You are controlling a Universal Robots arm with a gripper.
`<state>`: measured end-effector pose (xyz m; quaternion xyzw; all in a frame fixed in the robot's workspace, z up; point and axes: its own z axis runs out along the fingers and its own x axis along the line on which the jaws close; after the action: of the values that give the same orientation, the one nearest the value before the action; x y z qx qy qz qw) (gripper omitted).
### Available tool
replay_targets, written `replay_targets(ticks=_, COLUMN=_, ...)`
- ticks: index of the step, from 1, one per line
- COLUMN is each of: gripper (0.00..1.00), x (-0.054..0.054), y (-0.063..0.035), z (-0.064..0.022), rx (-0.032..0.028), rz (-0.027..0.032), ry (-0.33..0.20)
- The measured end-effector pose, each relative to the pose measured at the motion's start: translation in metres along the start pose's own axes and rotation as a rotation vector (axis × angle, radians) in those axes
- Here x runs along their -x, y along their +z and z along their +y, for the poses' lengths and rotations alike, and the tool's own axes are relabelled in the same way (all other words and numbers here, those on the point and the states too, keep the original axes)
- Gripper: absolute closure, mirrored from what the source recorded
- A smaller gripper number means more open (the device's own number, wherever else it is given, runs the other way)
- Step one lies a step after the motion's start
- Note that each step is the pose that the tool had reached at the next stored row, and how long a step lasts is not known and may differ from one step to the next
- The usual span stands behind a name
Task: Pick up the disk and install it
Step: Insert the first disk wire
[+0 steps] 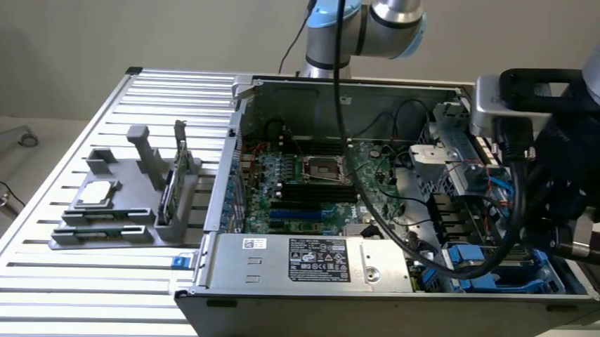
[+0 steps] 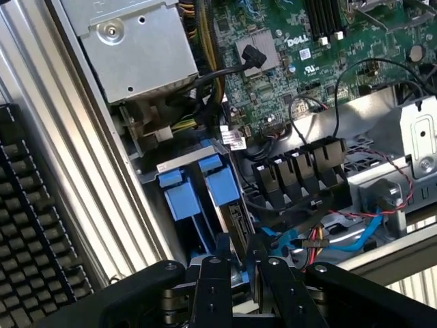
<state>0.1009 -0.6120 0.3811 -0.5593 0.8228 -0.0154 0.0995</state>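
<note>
The disk stands on edge in the drive bay at the case's corner, its dark connector side showing, with blue carrier tabs at its end. Its lower part runs down between the two black fingers of my gripper, which is not yet shut on it. A second blue carrier tab sits right beside it. In the exterior view my arm's black wrist hangs over the bay's blue parts at the exterior view's right.
The open computer case holds a green motherboard, a silver power supply and black cable bundles. A grey holder with a square chip and a narrow card stands on the slatted table.
</note>
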Motion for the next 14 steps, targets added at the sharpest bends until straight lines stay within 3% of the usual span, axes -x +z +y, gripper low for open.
replay_targets(ticks=7, gripper=0.76, x=-0.0014, y=0.0096, z=0.0013, rx=-0.0183, rz=0.0160, ry=0.126)
replay_targets(ticks=14, gripper=0.76, x=-0.0016, y=0.0107, z=0.0015, rx=-0.0361, rz=0.0328, ry=0.244)
